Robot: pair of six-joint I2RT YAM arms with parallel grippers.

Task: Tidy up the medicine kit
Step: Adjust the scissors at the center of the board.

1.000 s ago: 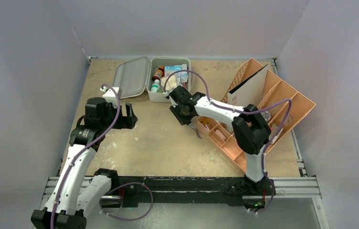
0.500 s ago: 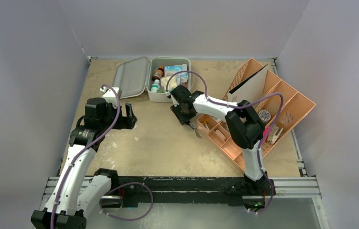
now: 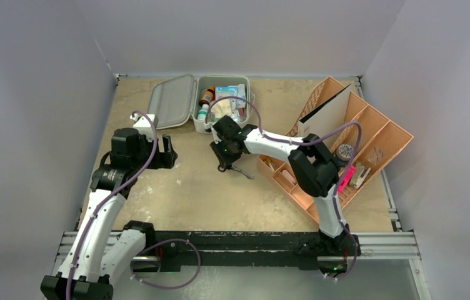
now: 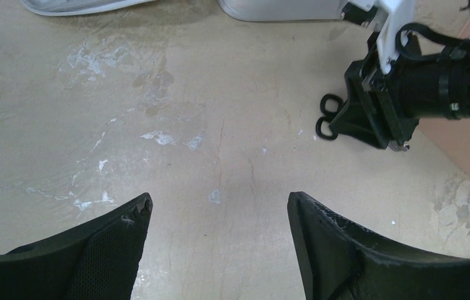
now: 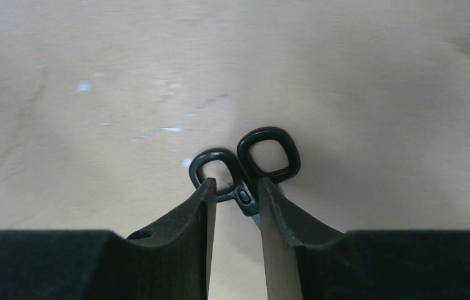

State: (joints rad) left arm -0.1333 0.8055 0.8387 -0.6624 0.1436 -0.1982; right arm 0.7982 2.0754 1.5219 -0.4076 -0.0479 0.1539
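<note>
two r fingers (image 5: pixel 202 215) pinch scissors (image 5: pixel 244 199); l fingers (image 4: pixel 110 247) apart

The scuffed tan table (image 3: pixel 207 187) carries the open medicine kit (image 3: pixel 173 101) and an orange tray (image 3: pixel 384 149) (seemingly tilted).

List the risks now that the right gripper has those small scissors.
The right gripper pinches the small black-handled scissors only near their pivot, with both loops sticking out, so they may twist or slip. The pale grey-white hinged medicine kit already holds bottles and packets, so the scissors may snag on its rim or contents when lowered in.
</note>
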